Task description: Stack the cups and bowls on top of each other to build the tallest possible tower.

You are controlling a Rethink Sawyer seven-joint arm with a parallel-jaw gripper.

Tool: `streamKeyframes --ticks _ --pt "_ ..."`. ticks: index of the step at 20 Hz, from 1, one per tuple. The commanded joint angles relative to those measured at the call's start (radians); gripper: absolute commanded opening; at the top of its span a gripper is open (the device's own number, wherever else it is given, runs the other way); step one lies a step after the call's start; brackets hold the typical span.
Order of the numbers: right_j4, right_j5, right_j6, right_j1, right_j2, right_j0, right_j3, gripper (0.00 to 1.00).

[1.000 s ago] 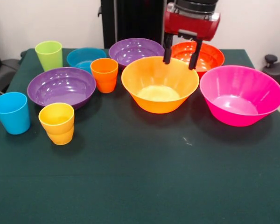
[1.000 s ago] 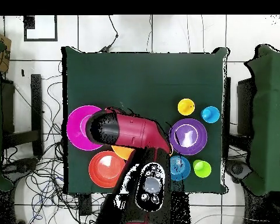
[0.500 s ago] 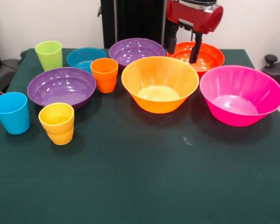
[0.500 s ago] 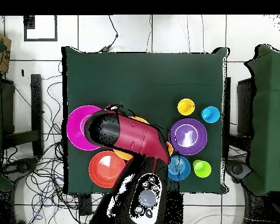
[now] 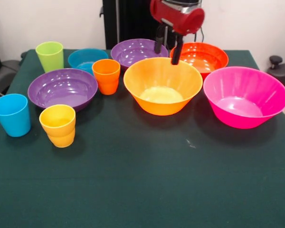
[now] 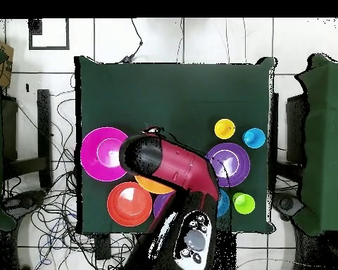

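Stacking has not begun: every cup and bowl sits apart on the surface (image 5: pixel 142 190), and the claw (image 5: pixel 167 50) (open, empty) hangs above the orange bowl (image 5: pixel 162 85).

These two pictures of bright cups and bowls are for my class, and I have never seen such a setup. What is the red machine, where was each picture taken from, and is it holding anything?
The red machine is a robot arm. Its gripper has two dark jaws, spread apart and empty, hanging over the far rim of the wide orange bowl.

One picture looks across the green table toward the robot; the other looks straight down, where the arm covers several bowls.

On the table stand four cups: lime green, blue, yellow and orange. There are six bowls: two purple, a small blue one, a red-orange one, the wide orange one and a wide pink one. Nothing is stacked yet.
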Motion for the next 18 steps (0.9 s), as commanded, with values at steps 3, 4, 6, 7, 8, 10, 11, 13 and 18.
streamKeyframes --ticks 3,4,6,7,8,10,11,13,18 --pt "0.064 -0.05 0.181 0.127 0.125 -0.019 0.008 1.0" --pt "0.068 -0.046 0.184 0.131 0.123 -0.017 0.001 1.0" --pt "0.084 -0.035 0.192 0.137 0.117 -0.006 -0.012 1.0" --pt "0.094 -0.035 0.202 0.148 0.113 0.004 -0.021 1.0" --pt "0.1 -0.035 0.205 0.154 0.112 0.006 -0.027 1.0" --pt "0.116 -0.041 0.211 0.171 0.112 0.012 -0.042 1.0" --pt "0.124 -0.039 0.217 0.178 0.11 0.017 -0.049 1.0" --pt "0.141 -0.031 0.227 0.184 0.106 0.027 -0.059 1.0" --pt "0.183 -0.041 0.247 0.183 0.095 0.058 -0.055 1.0"
